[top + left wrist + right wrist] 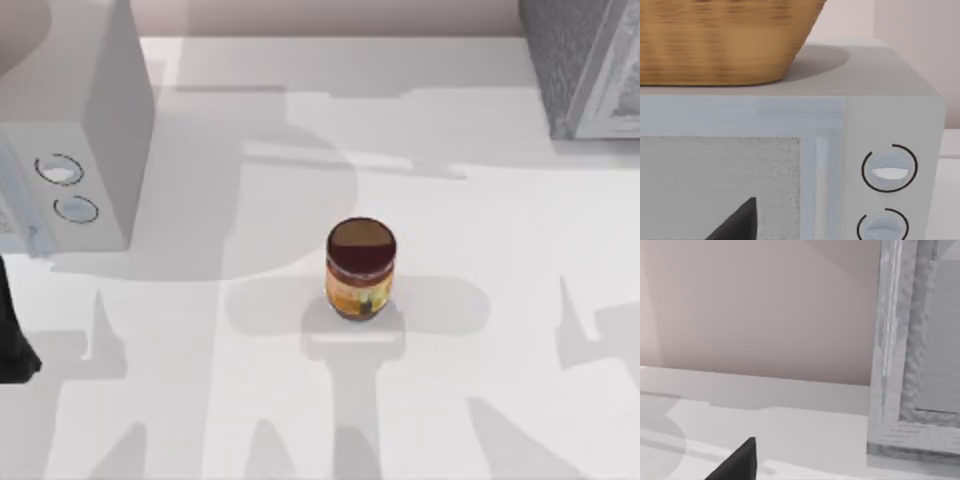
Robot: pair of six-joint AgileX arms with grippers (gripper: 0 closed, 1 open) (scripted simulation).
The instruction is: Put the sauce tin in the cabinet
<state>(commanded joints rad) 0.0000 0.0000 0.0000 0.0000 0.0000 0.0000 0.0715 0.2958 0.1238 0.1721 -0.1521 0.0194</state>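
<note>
Pale-grey box with two round dials [75, 150] stands at the table's left edge | woven basket [725, 40] sits on its flat top | white table [200, 400] carries long shadows | pinkish wall [755, 305] behind.

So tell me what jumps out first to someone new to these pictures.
The sauce tin stands upright and alone mid-table, its yellow-orange label bright against the white. The pale box with two dials sits at the table's left, a wicker basket on top; the speckled cabinet fills the far right corner.
</note>
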